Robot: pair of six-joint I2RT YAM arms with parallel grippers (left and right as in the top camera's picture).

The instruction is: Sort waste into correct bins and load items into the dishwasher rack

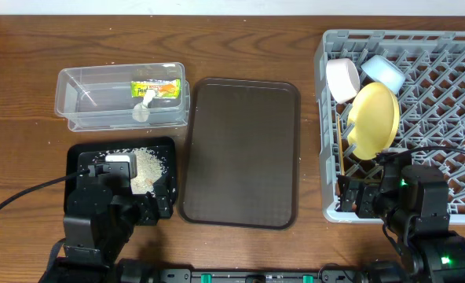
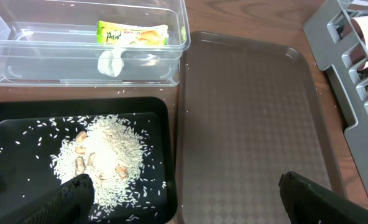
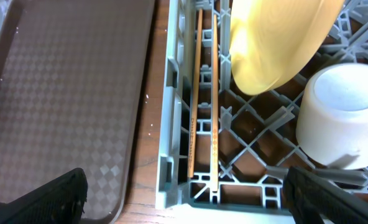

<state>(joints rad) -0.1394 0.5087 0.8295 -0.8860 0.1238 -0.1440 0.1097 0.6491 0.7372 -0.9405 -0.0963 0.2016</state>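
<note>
Left hand (image 2: 185, 180) hovering open by black tray (image 2: 4, 186) holding rice (image 2: 109, 149). Right hand (image 3: 184, 174) hanging open, empty, above chopsticks (image 3: 214, 93) lying in rack (image 3: 171, 93). Wrapper (image 2: 132, 34) and tissue (image 2: 111, 61) sitting in tub (image 2: 47, 68)

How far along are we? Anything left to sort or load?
Looks nearly finished. Done: wrapper and tissue in the clear tub, rice in the black tray; plate, white bowl, blue bowl, chopsticks and what seems the cup in the rack. In hand: nothing; left hand and right hand are open, empty. Left: nothing visible; the brown tray is bare.
</note>
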